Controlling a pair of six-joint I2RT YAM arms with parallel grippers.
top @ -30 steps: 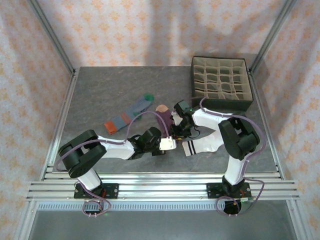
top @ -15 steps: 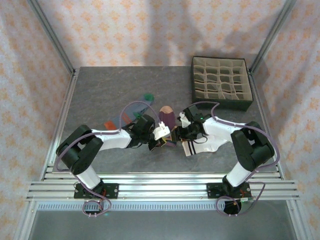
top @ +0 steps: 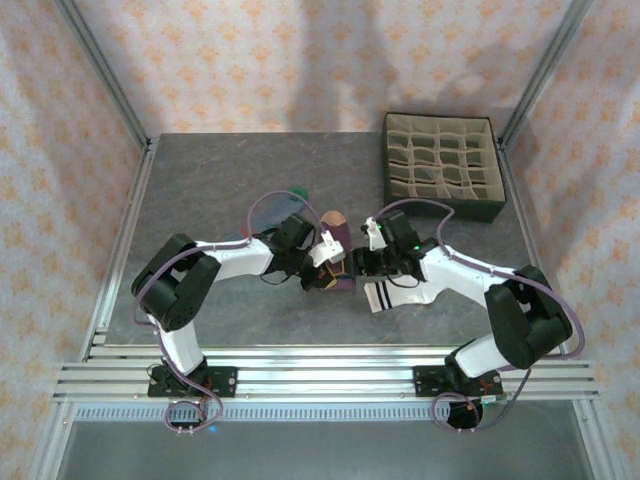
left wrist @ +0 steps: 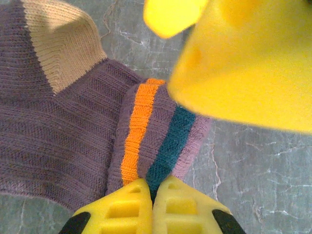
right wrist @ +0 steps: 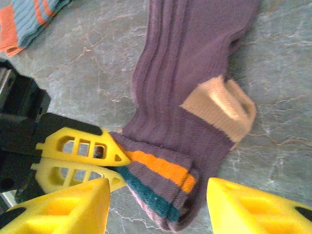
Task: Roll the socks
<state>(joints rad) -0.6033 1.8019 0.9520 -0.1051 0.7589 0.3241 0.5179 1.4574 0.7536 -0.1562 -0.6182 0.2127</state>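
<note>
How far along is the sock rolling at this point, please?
Done: no sock looks fully rolled. In hand: the purple sock has its cuff turned over, pinched by the left hand, the right hand open astride it. Left: the blue sock and white sock lie unrolled.

Soft, even overhead light brightens the grey marbled counter (top: 200, 190) without glare. Broad dim shadows cross the patterned back wall (top: 320, 60). The yellow plastic right end effector (right wrist: 158, 195) looks slightly soft at close range. Its fingers (left wrist: 243, 73) are heavily out of focus in the left wrist view, where the dark purple knitted sock (left wrist: 58, 131) is sharp.
</note>
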